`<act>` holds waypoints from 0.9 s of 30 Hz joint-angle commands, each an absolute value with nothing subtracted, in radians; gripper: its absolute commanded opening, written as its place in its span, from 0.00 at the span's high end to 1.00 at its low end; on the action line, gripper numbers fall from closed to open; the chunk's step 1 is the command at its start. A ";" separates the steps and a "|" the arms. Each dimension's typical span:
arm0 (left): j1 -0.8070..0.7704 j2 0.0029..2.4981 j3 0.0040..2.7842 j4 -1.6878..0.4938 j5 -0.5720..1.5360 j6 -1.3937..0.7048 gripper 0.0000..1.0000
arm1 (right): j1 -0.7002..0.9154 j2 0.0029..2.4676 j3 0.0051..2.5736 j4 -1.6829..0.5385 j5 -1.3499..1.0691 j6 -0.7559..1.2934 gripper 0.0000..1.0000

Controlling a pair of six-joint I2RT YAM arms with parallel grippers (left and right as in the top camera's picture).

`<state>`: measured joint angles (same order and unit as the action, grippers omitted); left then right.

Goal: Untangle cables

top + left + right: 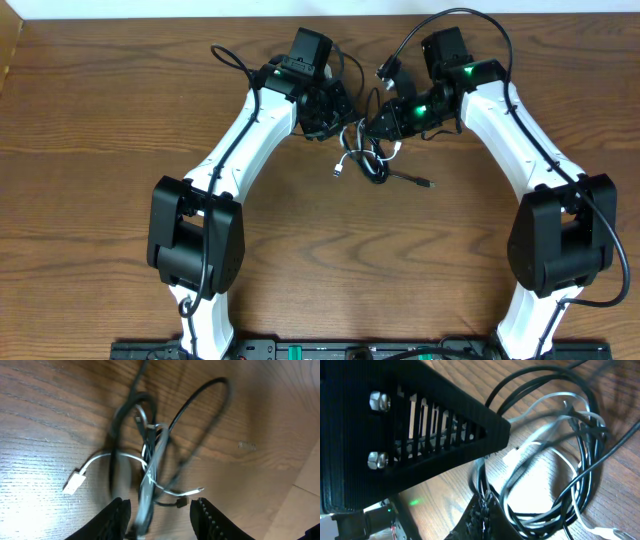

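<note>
The cables (366,156), thin black and thin white, hang looped together over the wooden table (120,120) between my two arms. A white plug (340,171) sticks out to the left of the tangle and a black plug (427,184) to the right. My left gripper (161,502) hovers open over the tangle (155,455), with blurred strands running up between its fingers without touching them. The white plug (74,481) lies to the left of those fingers. My right gripper (487,496) is shut, with black strands of the cables (555,460) pinched at its tip.
The left gripper's black ribbed body (410,435) fills the upper left of the right wrist view, very close to my right fingers. Thicker black cords (470,20) arch over the arms at the back. A pale strip (305,490) borders the wood.
</note>
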<state>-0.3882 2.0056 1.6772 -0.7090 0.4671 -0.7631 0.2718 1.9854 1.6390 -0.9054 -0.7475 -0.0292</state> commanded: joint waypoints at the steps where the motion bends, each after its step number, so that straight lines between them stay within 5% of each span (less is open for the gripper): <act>1: -0.390 2.020 1.672 -0.714 0.424 -0.772 0.56 | 0.277 1.982 1.639 -0.909 -0.765 -0.015 0.99; 16: -0.390 2.020 1.641 -0.831 0.249 -0.488 0.56 | 0.277 1.982 1.639 -0.910 -0.699 -0.012 0.99; 27: -0.410 2.020 1.640 -0.908 0.350 -0.291 0.56 | 0.271 1.982 1.639 -0.937 -0.554 -0.012 0.72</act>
